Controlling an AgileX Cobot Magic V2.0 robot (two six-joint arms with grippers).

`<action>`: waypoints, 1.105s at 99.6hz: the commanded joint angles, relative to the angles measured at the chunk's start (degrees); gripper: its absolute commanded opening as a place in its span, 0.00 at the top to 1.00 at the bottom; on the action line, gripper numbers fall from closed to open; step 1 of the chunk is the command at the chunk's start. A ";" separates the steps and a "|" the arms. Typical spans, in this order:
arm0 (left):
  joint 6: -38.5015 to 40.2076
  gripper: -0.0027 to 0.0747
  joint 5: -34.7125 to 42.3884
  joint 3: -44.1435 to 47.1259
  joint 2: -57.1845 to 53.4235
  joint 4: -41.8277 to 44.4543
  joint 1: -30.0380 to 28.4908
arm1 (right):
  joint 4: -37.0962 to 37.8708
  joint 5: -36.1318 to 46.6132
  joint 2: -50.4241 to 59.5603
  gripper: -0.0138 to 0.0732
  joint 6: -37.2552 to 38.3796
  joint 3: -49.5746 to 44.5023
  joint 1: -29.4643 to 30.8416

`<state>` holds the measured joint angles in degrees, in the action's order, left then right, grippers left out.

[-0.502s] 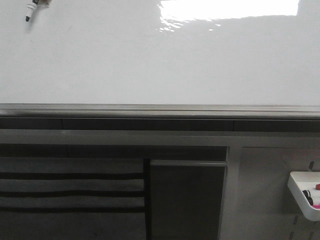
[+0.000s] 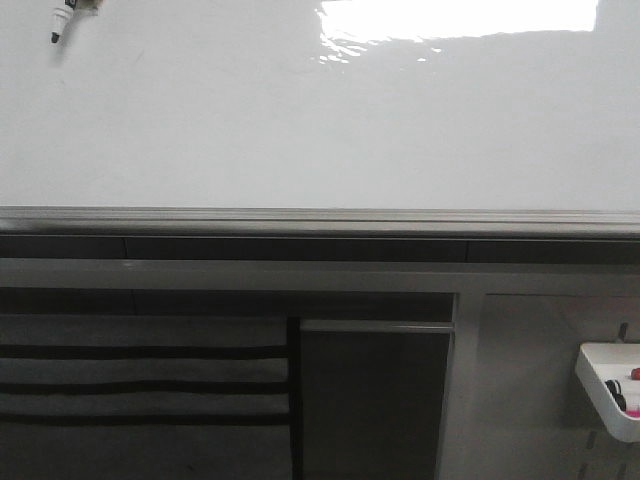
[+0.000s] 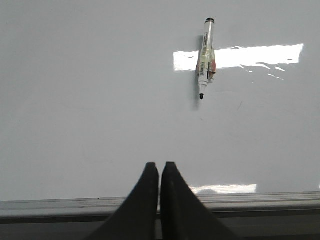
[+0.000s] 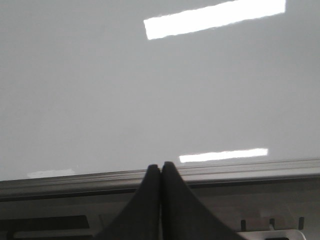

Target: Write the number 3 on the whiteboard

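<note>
In the front view a marker [image 2: 62,20] sits at the upper left corner of the frame, stuck to the whiteboard [image 2: 300,130] with its dark tip pointing down and slightly left. The board fills the upper half of that frame, glossy white, with a bright light patch [image 2: 460,17] along the top right. No ink stroke shows on its surface. A grey edge rail [image 2: 320,220] runs across the middle of the frame under the board, and a small white tray [image 2: 607,385] holding something red and something black hangs at the lower right edge.

In the left wrist view the left gripper [image 3: 159,172] sits at bottom centre, its two dark fingers pressed together with nothing between them, over the board's rail; the marker is well apart from it, in the upper right part of the frame across a light reflection.

In the right wrist view the right gripper [image 4: 160,172] is also at bottom centre, fingers closed against each other and holding nothing, above the rail, with bare board beyond
</note>
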<state>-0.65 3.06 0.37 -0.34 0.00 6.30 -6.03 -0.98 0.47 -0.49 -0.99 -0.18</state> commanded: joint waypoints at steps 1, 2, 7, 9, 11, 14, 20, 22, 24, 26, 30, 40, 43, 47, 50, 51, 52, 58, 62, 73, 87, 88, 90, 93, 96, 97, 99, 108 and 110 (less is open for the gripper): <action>0.65 0.99 4.77 0.15 -1.75 0.00 -0.26 | 0.09 4.66 1.16 0.93 -0.32 -1.24 -0.02; 0.65 0.99 4.77 0.15 -1.75 0.00 -0.26 | 0.09 4.66 1.16 0.93 -0.32 -1.24 -0.02; 0.65 0.99 4.77 0.15 -1.75 0.00 -0.26 | 0.09 5.11 1.16 0.93 -0.32 -1.24 -0.02; 0.65 0.99 4.77 0.15 -1.75 0.00 -0.26 | 0.09 5.11 1.16 0.93 -0.32 -1.24 -0.02; 0.65 0.99 4.77 0.15 -1.75 0.00 -0.26 | 0.09 5.11 1.16 0.93 -0.32 -1.24 -0.02; 0.65 0.99 4.77 0.15 -1.75 0.00 -0.26 | 0.09 5.11 1.16 0.93 -0.32 -1.24 -0.02; 0.65 0.99 4.77 0.15 -1.75 0.00 -0.26 | 0.09 5.11 1.16 0.93 -0.32 -1.24 -0.02; 0.65 0.99 4.77 0.15 -1.75 0.00 -0.26 | 0.26 5.47 1.16 0.93 -0.59 -1.24 -0.02; 0.65 0.99 4.77 0.15 -1.75 0.00 -0.26 | 0.45 5.80 1.16 0.93 -0.75 -1.24 -0.02; 0.65 0.99 4.77 0.15 -1.75 0.00 -0.26 | 0.83 6.29 1.16 0.93 -1.03 -1.24 -0.02; 0.65 0.99 4.77 0.15 -1.75 0.00 -0.26 | 1.13 6.92 1.16 0.93 -1.18 -1.24 -0.02; 0.65 0.99 4.77 0.15 -1.75 0.00 -0.26 | 1.13 7.51 1.16 0.93 -1.18 -1.24 -0.02; 0.65 0.99 4.77 0.15 -1.75 0.00 -0.26 | 1.13 7.51 1.16 0.93 -1.18 -1.24 -0.02; 0.65 0.99 4.77 0.15 -1.75 0.00 -0.26 | 1.13 7.51 1.16 0.93 -1.18 -1.24 -0.02; 0.65 0.99 4.77 0.15 -1.75 0.00 -0.26 | 1.13 7.51 1.16 0.93 -1.18 -1.24 -0.02; 0.65 0.99 4.77 0.15 -1.75 0.00 -0.26 | 1.13 7.51 1.16 0.93 -1.18 -1.24 -0.02; 0.65 0.99 4.77 0.15 -1.75 0.00 -0.26 | 1.13 7.51 1.16 0.93 -1.18 -1.24 -0.02; 0.65 0.99 5.16 0.15 -1.75 -0.76 -0.26 | 1.13 7.51 1.16 0.93 -1.18 -1.24 -0.02; 0.65 0.99 5.43 0.05 -1.75 -0.76 -0.26 | 1.13 7.51 1.16 0.93 -1.18 -1.24 -0.02; 0.65 0.99 5.78 -1.41 -1.75 -1.34 -0.26 | 1.62 10.29 1.16 0.93 -1.94 -1.03 -0.02; 0.65 0.99 1.40 -7.87 -1.75 -5.04 -0.26 | 1.62 2.39 1.06 0.93 -1.94 4.65 -0.02; 0.65 0.99 0.26 -8.34 -1.62 -5.04 -0.26 | 1.62 1.59 1.06 0.93 -1.94 5.56 -0.02; 0.65 0.99 -1.63 -9.81 -1.64 -5.04 -0.26 | 1.62 -0.83 0.90 0.93 -1.94 6.49 -0.02; 0.65 0.99 -4.29 -11.86 -1.19 -4.91 -0.26 | 1.74 -4.65 0.41 0.93 -1.94 8.89 -0.02; 0.65 0.99 -6.97 -14.54 -0.70 -4.57 -0.26 | 1.74 -7.41 -0.17 0.93 -2.08 10.80 -0.02; 0.65 0.99 -8.38 -15.08 -0.55 -4.41 -0.26 | 1.74 -8.67 -0.33 0.93 -2.08 11.28 -0.02; 0.65 0.99 -10.33 -16.66 0.03 -4.05 -0.26 | 1.74 -10.48 -0.86 0.93 -2.08 12.70 -0.02; 0.65 0.99 -17.66 -23.54 3.18 -0.67 -0.26 | 1.74 -16.85 -3.89 0.93 -4.68 19.01 -0.02; 0.65 0.99 -19.31 -25.00 4.42 0.00 -0.26 | 1.74 -18.06 -4.74 0.93 -5.64 20.45 -0.02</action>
<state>-0.65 -13.20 -18.03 0.45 -2.36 6.30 -4.84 -17.19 -0.74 -2.89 12.68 -0.18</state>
